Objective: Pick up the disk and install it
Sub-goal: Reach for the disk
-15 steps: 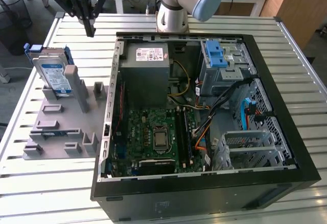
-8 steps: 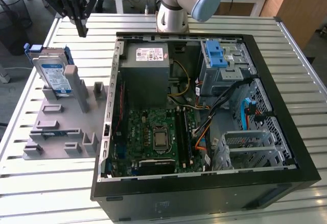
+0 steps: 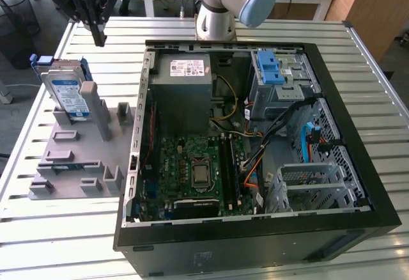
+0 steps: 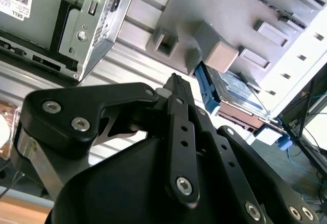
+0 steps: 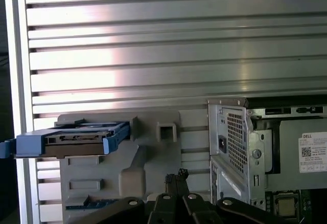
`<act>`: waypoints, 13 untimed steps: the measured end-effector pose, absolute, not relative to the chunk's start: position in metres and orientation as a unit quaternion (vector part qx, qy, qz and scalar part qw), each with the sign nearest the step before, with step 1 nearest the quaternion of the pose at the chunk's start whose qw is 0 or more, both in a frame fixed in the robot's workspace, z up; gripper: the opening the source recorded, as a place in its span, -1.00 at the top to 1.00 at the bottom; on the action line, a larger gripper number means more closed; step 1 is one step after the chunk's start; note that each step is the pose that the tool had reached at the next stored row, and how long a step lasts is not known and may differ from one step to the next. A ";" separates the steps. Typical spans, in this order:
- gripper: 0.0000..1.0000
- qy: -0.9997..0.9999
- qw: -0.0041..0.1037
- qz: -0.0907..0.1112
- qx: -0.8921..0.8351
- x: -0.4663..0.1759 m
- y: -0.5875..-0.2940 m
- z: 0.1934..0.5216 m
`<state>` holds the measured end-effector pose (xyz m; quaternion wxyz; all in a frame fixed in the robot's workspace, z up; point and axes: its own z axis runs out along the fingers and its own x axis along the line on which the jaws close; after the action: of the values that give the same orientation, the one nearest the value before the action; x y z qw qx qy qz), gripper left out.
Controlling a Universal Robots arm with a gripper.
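Grey plastic marks the starting line of this job: the disk [image 3: 67, 94] is seen standing on edge in a slotted holder [image 3: 77, 158], set on the slatted metal table [image 3: 64, 241] to the exterior view's left of the open computer case [image 3: 255, 245]. In the first wrist view, its blue carrier bracket is shown seated in the holder and untouched.

On that same side of the case, the gripper [image 3: 99, 39] is pictured hanging over the table, near the disk but clear of it. Its black fingers are drawn together at the tips, and nothing is held between them.

Inside the case, a grey power supply box [image 3: 188, 75] is fixed against the far wall. A metal drive cage with a blue handle [image 3: 275, 75] is mounted further toward the exterior view's right.

No drive has been brought over to the case. By the look of things, neither step of the task has been carried out. The disk is yet to be grasped and lifted, and the installation is left entirely to be done.
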<state>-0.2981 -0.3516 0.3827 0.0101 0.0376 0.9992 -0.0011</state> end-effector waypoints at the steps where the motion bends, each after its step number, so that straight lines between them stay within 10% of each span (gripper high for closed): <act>1: 0.79 0.999 0.010 -0.001 0.038 -0.301 -0.352 0.383; 13: 0.79 0.999 0.010 -0.002 0.038 -0.331 -0.351 0.381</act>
<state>-0.3309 -0.3505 0.3807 0.0101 0.0376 0.9992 -0.0015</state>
